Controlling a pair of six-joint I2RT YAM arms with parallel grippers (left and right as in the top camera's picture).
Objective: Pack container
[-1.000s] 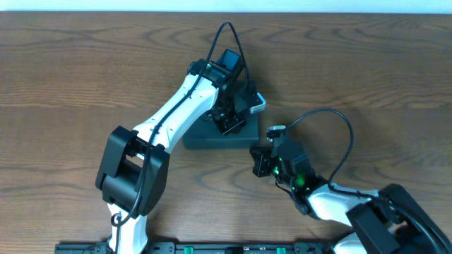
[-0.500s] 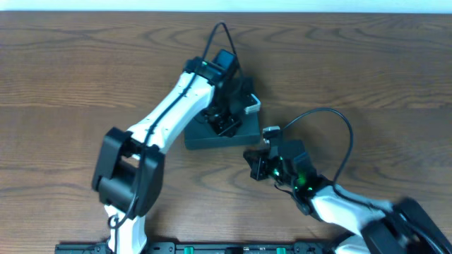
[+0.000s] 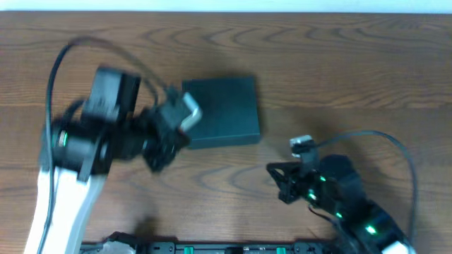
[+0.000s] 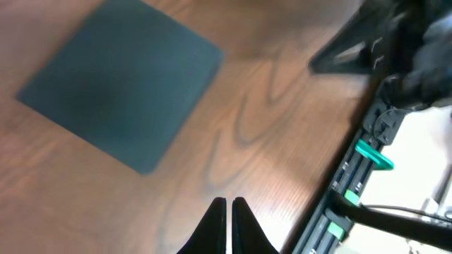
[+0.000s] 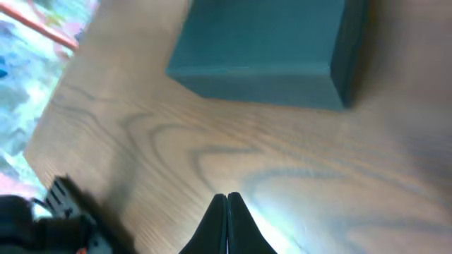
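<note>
Overhead view: the matte dark green-black rectangular cardboard box [image 3: 220, 111] lies flat near the middle of the brown wooden worktop [image 3: 353, 70], lid shut (so its contents are hidden). Its top and side faces look plain and smooth. The left fingers [image 4: 214, 229] are pressed together, holding nothing, clear of the box. The right fingers [image 5: 215, 229] are likewise pinched together and empty, pointing toward its near side.
</note>
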